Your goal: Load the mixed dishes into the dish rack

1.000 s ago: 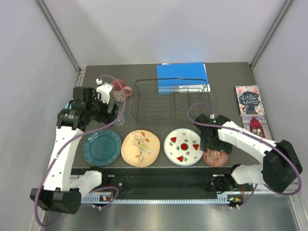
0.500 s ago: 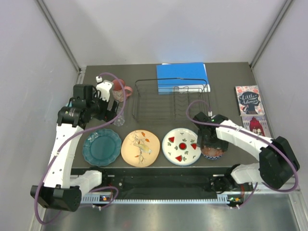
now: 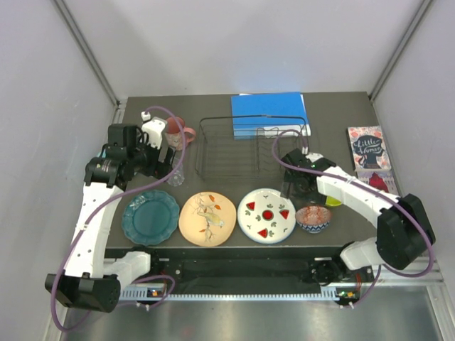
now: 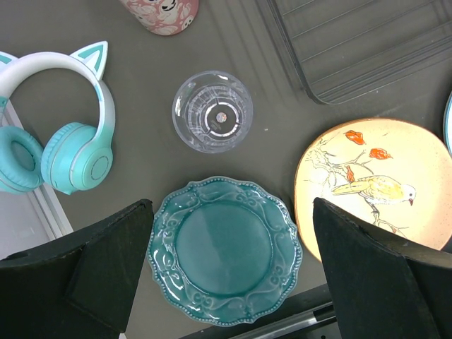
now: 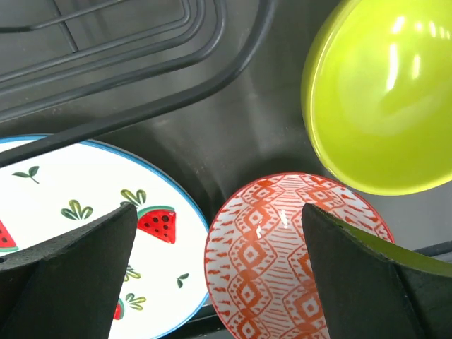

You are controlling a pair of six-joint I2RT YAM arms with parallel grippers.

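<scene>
Table (image 3: 341, 106) carries everything. Dish rack (image 3: 249, 153) sits back centre, empty; nothing loaded yet.

Teal scalloped plate (image 3: 150, 217), peach bird-pattern plate (image 3: 207, 218) and watermelon plate (image 3: 267, 215) lie in row at near edge, likely for easy reach.

Left fingers (image 4: 106, 268) spread wide, empty, hovering above teal plate, near clear cup (image 4: 212, 111).

Right fingers (image 5: 70, 268) apart, empty, over red patterned bowl (image 5: 296, 247) beside yellow-green bowl (image 5: 381, 92), probably lining up pick.

Book cover (image 3: 365, 147) at right seems to read "Little Women".

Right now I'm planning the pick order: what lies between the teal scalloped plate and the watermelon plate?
Only the peach bird-pattern plate lies there, as the top external view shows.
</scene>
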